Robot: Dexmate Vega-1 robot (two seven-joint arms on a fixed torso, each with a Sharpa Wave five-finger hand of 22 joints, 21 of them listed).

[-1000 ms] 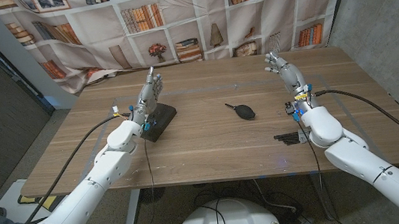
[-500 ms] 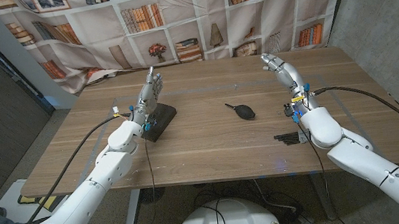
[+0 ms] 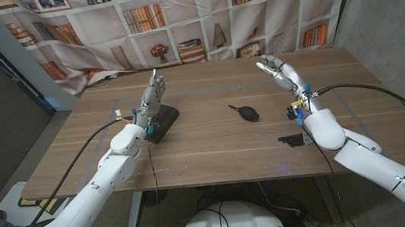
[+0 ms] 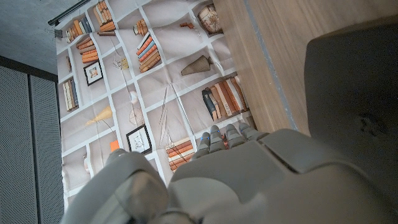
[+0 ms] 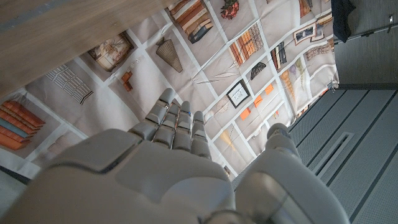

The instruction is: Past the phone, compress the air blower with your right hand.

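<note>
One air blower (image 3: pixel 246 112) here, a small black bulb with its thin nozzle pointing toward the far left, lying alone near the middle of the wooden surface (image 3: pixel 214 146). Nothing touches it. Off to its right, the right hand (image 3: pixel 279 70) is raised above the surface, fingers spread and reaching up and slightly inward, holding nothing; from its wrist camera those fingers (image 5: pixel 176 121) stand against the bookshelf-print backdrop (image 3: pixel 176 17). Well apart on the other side, one dark flat slab, the phone (image 3: pixel 161 123), lies angled, and the left hand (image 3: pixel 152 96) stands upright just over its far end, fingers straight and together, empty; whether it touches the phone I can't tell. In the left wrist camera the phone (image 4: pixel 360 93) is a dark blur, no detail readable. One small black set of tools (image 3: pixel 291 140) lies near the right forearm, too small to identify. No brand or writing legible anywhere.
</note>
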